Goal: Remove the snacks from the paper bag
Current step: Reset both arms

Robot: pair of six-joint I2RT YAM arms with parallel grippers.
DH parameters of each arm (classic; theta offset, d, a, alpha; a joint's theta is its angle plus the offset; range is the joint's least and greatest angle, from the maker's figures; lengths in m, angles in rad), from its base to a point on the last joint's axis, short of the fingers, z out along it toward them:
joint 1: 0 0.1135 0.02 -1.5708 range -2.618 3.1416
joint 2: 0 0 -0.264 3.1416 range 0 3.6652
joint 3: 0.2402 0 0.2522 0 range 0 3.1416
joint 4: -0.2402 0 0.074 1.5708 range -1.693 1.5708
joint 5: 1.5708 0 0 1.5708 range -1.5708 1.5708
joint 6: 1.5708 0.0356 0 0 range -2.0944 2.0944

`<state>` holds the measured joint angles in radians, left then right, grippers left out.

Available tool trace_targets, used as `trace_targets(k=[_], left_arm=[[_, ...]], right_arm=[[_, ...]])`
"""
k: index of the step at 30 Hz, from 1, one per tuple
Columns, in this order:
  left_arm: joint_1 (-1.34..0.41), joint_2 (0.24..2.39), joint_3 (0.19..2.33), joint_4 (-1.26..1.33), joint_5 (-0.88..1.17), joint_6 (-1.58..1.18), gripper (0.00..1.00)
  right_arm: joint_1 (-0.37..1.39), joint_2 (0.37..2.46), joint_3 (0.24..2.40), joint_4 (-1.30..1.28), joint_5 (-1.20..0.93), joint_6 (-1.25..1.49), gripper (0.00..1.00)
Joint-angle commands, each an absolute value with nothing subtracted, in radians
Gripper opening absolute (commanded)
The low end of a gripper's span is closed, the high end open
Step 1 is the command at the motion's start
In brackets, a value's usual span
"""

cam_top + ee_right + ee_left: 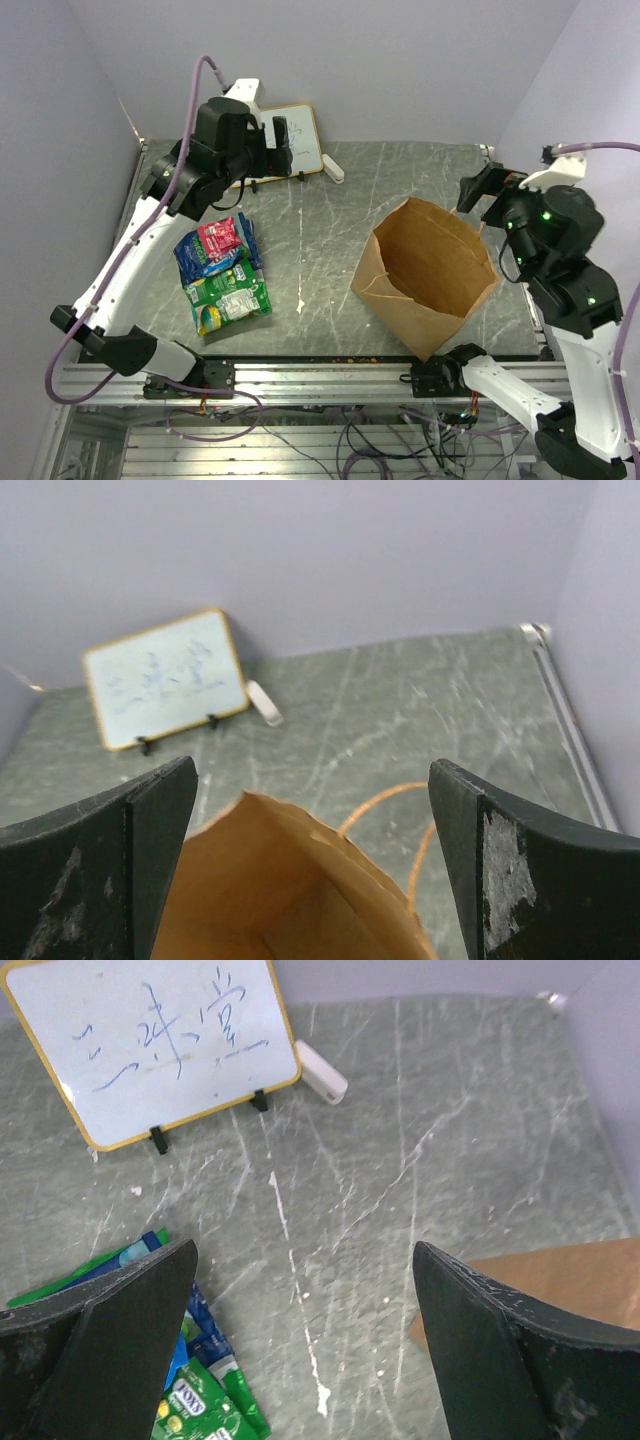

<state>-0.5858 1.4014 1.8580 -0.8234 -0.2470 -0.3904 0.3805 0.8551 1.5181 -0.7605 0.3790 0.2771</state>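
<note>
Several small shiny snack packets, red-pink, blue and green, lie heaped in the open at the left, so we judge them already out. Beyond them the left gripper hangs spread wide, holding nothing. Rightward, well apart, the large brown kraft paper bag stands mouth-up and seemingly empty, with the right gripper released just above its rim, leaving it free. We see a grey-green, white-veined tabletop, a yellow-framed whiteboard propped at its back, and pale lilac walls.

marbled table: snacks left, paper bag right, whiteboard behind
</note>
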Motion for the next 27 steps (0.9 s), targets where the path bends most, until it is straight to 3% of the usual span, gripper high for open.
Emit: trace_targets(k=[1,4,10,27], left_arm=[[-0.582,1.238,1.863,-0.637,-0.346,-0.414,1.0],[-0.581,1.12,1.787,-0.524,-0.399,-0.393,1.0],[-0.581,0.987,1.762,-0.517,-0.477,-0.402,1.0],[-0.582,0.957,1.823,-0.622,-0.527,-0.416,1.0]], right_arm=[[0.379,0.852,1.599,-0.695,0.148,0.194,1.0],[0.379,0.873,1.667,-0.68,0.057,0.201,1.0],[0.379,0.908,1.753,-0.672,0.142,0.333,1.0],[0.379,0.9,1.728,-0.672,0.265,0.425,1.0]])
